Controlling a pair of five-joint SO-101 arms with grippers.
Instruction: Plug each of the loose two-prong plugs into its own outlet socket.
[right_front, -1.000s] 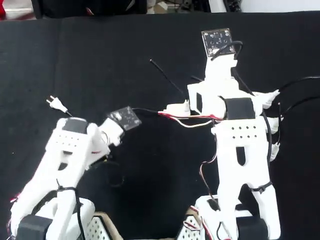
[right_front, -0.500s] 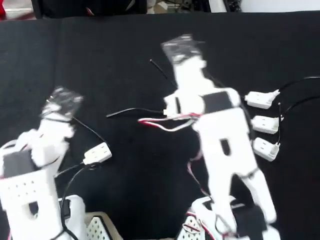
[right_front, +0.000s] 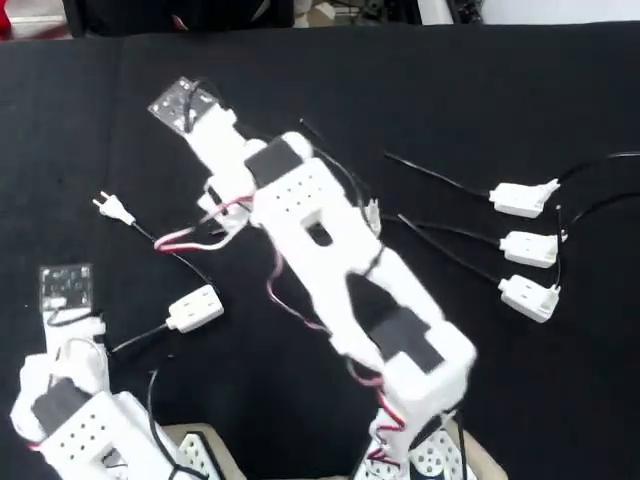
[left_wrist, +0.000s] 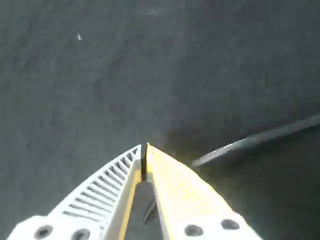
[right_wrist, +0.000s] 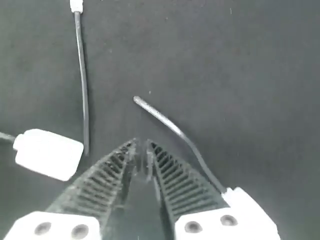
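Observation:
A loose white two-prong plug (right_front: 113, 207) lies on the black mat at the left, on a black cable. A white outlet socket (right_front: 195, 308) lies nearer, below it. Three more white sockets (right_front: 520, 198) (right_front: 530, 248) (right_front: 530, 297) sit in a column at the right, each with a thin black cable running left. The right arm (right_front: 320, 240) stretches diagonally to the far left, beyond the plug. My right gripper (right_wrist: 141, 146) is shut and holds nothing, between a white socket block (right_wrist: 47, 152) and a loose cable end (right_wrist: 170, 127). My left gripper (left_wrist: 145, 147) is shut and bare above the mat, beside a black cable (left_wrist: 250, 141).
The left arm (right_front: 65, 400) is folded back at the near left corner. Red and white arm wires (right_front: 190, 238) hang close over the plug's cable. The table's far edge runs along the top of the high view.
The right arm swung from the centre right across to the far left, uncovering the three sockets at the right. The left arm pulled back to the near left corner, uncovering the left socket.

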